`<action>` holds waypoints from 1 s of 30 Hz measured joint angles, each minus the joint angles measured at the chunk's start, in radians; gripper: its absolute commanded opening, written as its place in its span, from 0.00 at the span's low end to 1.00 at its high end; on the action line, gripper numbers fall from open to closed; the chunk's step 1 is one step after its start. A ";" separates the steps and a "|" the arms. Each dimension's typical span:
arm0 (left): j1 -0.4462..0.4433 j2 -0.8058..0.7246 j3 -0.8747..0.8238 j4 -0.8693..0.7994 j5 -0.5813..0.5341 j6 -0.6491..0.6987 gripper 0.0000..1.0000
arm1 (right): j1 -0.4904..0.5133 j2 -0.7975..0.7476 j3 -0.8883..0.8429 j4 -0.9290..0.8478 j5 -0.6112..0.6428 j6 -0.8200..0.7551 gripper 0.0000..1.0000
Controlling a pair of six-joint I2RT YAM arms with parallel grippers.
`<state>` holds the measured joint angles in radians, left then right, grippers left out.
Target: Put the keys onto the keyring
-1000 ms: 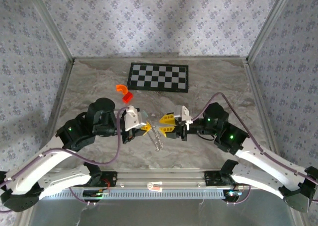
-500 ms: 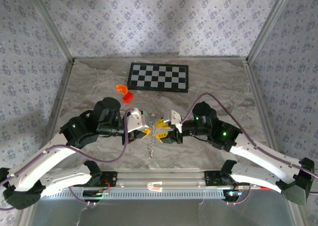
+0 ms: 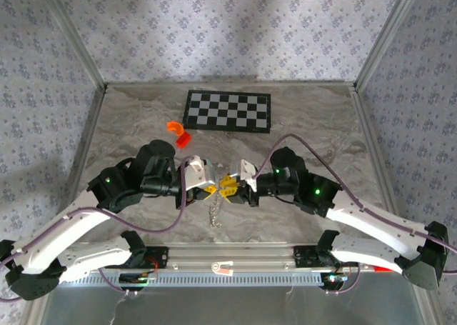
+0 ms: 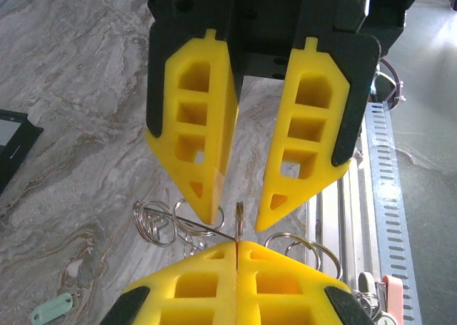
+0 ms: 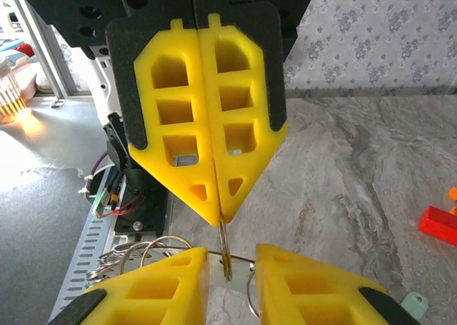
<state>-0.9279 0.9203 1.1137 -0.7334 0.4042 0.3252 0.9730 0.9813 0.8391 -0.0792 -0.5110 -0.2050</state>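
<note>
Both arms bend in from the sides. Their tips meet nose to nose over the middle of the table [image 3: 321, 125]. The left gripper [image 4: 236, 245] is squeezed tight on a thin ring of the keyring [image 3: 214, 212], and the chain hangs to the near side. The right gripper [image 5: 232, 252] has its fingers apart, one on each side of that ring. The little green key [image 4: 51, 308] lies flat on the table, just to the far side of the grippers.
</note>
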 measured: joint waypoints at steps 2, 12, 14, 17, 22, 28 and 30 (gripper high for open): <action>0.000 0.000 0.000 0.000 0.000 0.000 0.00 | 0.005 0.003 0.000 0.000 0.001 -0.003 0.19; 0.000 0.005 0.000 -0.004 -0.003 0.000 0.00 | 0.014 0.012 0.000 0.003 0.016 -0.006 0.00; 0.000 0.005 0.000 -0.005 -0.005 0.000 0.00 | 0.019 0.013 0.000 0.002 0.024 -0.006 0.00; 0.000 0.005 0.000 -0.006 -0.008 0.000 0.00 | 0.026 0.014 0.000 0.003 0.037 -0.006 0.00; 0.000 0.004 0.000 -0.008 -0.013 -0.002 0.00 | 0.034 0.014 0.000 0.005 0.061 -0.006 0.00; 0.000 -0.024 -0.027 0.033 -0.030 -0.020 0.00 | 0.029 0.013 -0.012 0.044 0.070 0.014 0.00; 0.000 -0.034 -0.036 0.048 -0.035 -0.027 0.03 | 0.029 0.013 -0.018 0.062 0.071 0.026 0.00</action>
<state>-0.9276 0.8860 1.0775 -0.6849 0.3695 0.2981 1.0016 0.9947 0.8207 -0.0170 -0.4404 -0.1795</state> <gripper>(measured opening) 0.045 0.052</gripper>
